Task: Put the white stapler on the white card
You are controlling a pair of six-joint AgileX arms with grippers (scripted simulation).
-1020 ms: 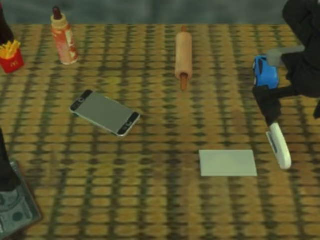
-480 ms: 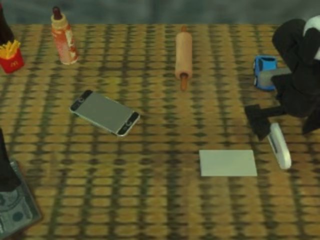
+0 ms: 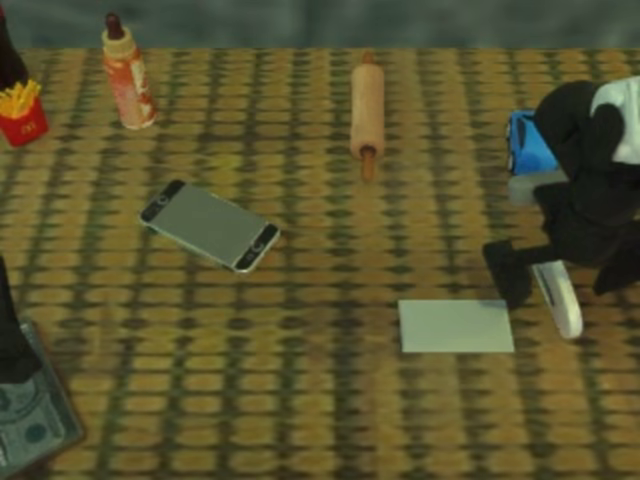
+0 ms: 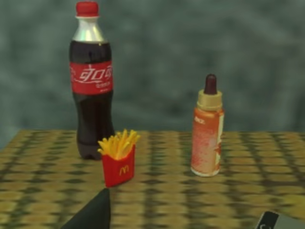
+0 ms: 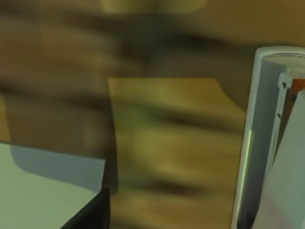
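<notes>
The white stapler [image 3: 562, 300] lies on the table near the right edge, just right of the white card [image 3: 456, 326], not touching it. My right gripper [image 3: 560, 274] is open over the stapler's far end, one dark finger [image 3: 508, 272] standing between stapler and card. In the right wrist view the stapler [image 5: 261, 143] runs close along one side, the card [image 5: 43, 191] fills a corner, and one fingertip [image 5: 93, 214] shows at the card's edge. My left gripper [image 3: 10, 340] is parked at the left edge, open and holding nothing.
A blue toy car [image 3: 525, 140] sits behind the right arm. A rolling pin [image 3: 367, 105] lies at the back middle and a smartphone [image 3: 208, 225] left of centre. Sauce bottle [image 3: 128, 75], fries box [image 3: 22, 112] and cola bottle [image 4: 91, 95] stand back left; banknotes [image 3: 35, 420] lie front left.
My right arm has come forward and down over the stapler, and its dark finger has shifted toward the card's corner. Stapler, card and left arm have not moved.
</notes>
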